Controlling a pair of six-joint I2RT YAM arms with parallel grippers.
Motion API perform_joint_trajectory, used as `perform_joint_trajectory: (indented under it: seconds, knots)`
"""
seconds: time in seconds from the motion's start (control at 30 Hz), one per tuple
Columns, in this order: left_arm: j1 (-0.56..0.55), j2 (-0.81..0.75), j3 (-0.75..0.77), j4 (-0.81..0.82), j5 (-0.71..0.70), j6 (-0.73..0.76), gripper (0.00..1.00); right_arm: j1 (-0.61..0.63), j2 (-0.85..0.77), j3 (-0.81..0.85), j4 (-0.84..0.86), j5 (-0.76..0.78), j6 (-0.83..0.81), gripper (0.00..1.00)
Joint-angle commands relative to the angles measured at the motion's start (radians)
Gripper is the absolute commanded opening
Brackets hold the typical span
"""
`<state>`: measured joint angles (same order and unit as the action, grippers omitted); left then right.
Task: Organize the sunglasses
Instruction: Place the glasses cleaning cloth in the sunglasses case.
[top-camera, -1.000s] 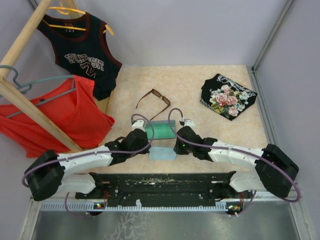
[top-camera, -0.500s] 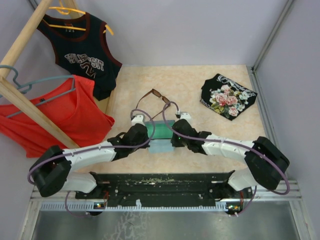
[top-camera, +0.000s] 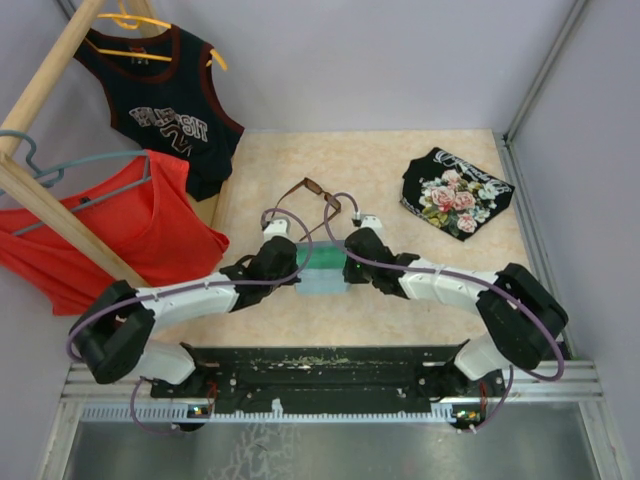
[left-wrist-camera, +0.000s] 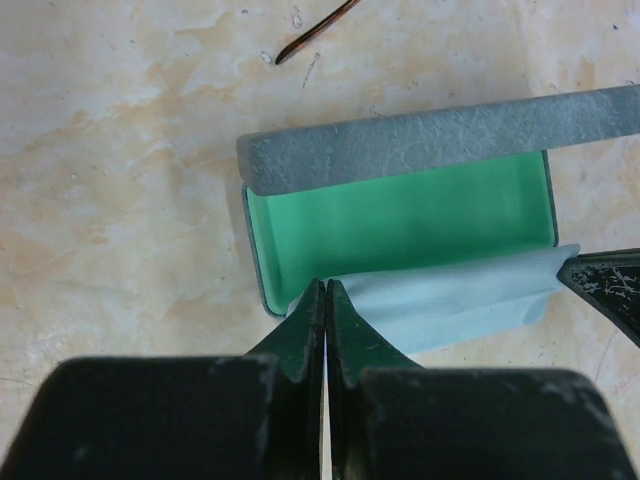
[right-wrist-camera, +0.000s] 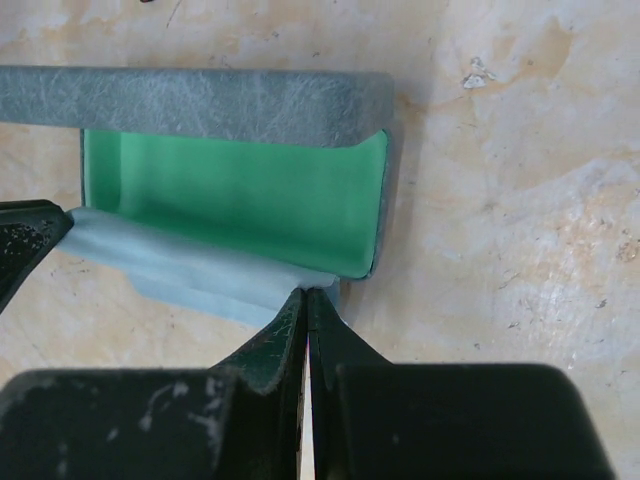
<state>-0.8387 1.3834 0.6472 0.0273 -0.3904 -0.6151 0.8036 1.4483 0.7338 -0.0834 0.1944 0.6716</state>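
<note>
The brown sunglasses (top-camera: 316, 191) lie unfolded on the table just behind the open case (top-camera: 322, 262); one temple tip (left-wrist-camera: 312, 33) shows in the left wrist view. The case has a grey-blue shell (left-wrist-camera: 440, 140) and green lining (left-wrist-camera: 400, 220), also in the right wrist view (right-wrist-camera: 240, 190). A light blue cloth (left-wrist-camera: 450, 300) is stretched over the case's near edge. My left gripper (left-wrist-camera: 327, 292) is shut on the cloth's left corner. My right gripper (right-wrist-camera: 306, 297) is shut on the cloth's (right-wrist-camera: 190, 275) right corner.
A folded black floral garment (top-camera: 457, 192) lies at the back right. A wooden rack (top-camera: 60, 215) with a red shirt (top-camera: 110, 235) and a black jersey (top-camera: 165, 110) stands at the left. Grey walls enclose the table on three sides.
Both grippers moved away from me with the cloth, from in front of the case to its near edge. The cloth now lies partly over the open case.
</note>
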Motion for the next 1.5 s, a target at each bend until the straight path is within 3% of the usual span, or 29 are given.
perform_joint_trajectory:
  seconds: [0.0, 1.47]
  knots:
    - [0.025, 0.022, 0.036, 0.037, -0.009, 0.027, 0.0, -0.023, 0.023, 0.065, 0.05, -0.001, -0.027, 0.01]
    - [0.106, 0.152, 0.099, 0.105, 0.031, 0.041, 0.0, -0.058, 0.135, 0.163, 0.061, 0.038, -0.071, 0.0]
